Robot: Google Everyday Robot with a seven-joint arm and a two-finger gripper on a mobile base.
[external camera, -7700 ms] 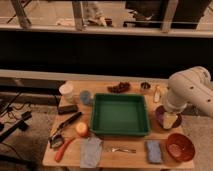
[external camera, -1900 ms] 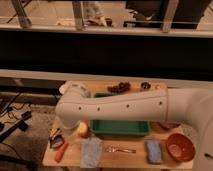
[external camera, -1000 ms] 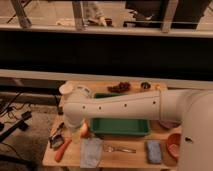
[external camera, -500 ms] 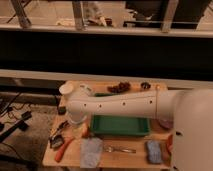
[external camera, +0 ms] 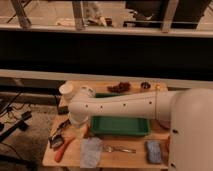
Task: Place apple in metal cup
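My gripper [external camera: 76, 124] is at the end of the white arm [external camera: 125, 104], which stretches from the right across the table to its left side. It hangs low over the spot just left of the green tray [external camera: 120, 126]. The apple is hidden under the arm's end there. The metal cup [external camera: 145, 85] is small and dark and stands at the back of the table, right of the middle and far from the gripper.
A white cup [external camera: 65, 90] stands at the back left. A dark clump [external camera: 120, 87] lies at the back. An orange carrot-like item [external camera: 64, 148] and dark tools [external camera: 59, 134] lie front left. A grey-blue cloth [external camera: 91, 150], a spoon [external camera: 118, 148] and a blue sponge [external camera: 154, 150] lie along the front.
The arm has swung from the right side of the table over to the left. Over the last second its end has sunk lower over the apple's spot, and the apple is now covered.
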